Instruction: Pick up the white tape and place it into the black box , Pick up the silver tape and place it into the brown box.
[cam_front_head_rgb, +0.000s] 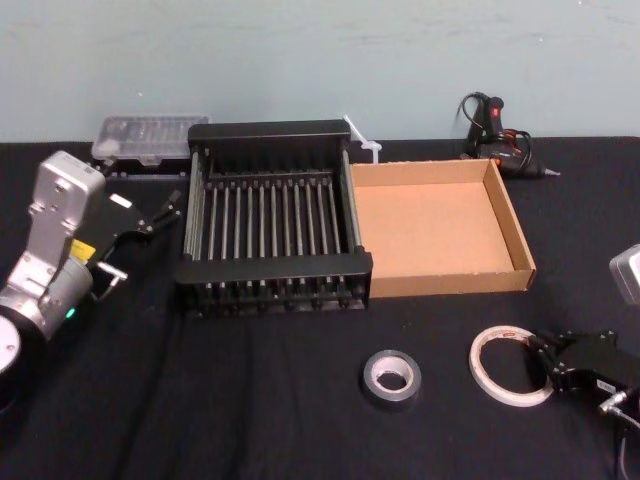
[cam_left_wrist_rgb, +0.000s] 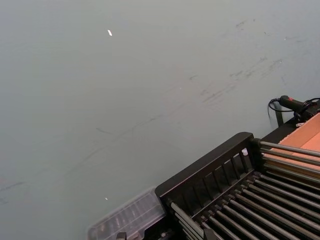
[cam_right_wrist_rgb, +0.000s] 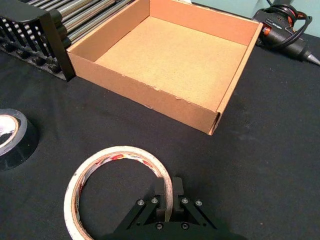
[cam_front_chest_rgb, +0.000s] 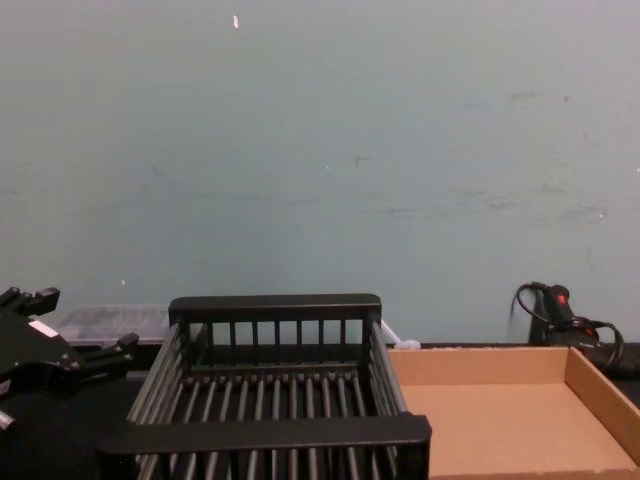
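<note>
The white tape (cam_front_head_rgb: 480, 372) lies flat on the black cloth at the front right, red marks showing on its inner face (cam_right_wrist_rgb: 120, 151). My right gripper (cam_front_head_rgb: 545, 358) is shut on its rim, one finger inside the ring and one outside (cam_right_wrist_rgb: 169, 192). Left of it lies the silver tape (cam_front_head_rgb: 390, 401), a grey roll with a dark centre (cam_right_wrist_rgb: 15, 145). Behind the rolls, the black box (cam_front_head_rgb: 270, 132) and the brown box (cam_front_head_rgb: 450, 280) stand side by side, both empty. My left gripper (cam_front_head_rgb: 150, 215) hangs open at the left of the black box (cam_front_chest_rgb: 270, 430).
A black and red glue gun (cam_front_head_rgb: 500, 140) with its cord lies behind the brown box (cam_right_wrist_rgb: 145, 95). A clear plastic case (cam_front_head_rgb: 150, 138) sits behind the black box at the left. Bare black cloth lies between the rolls and the boxes.
</note>
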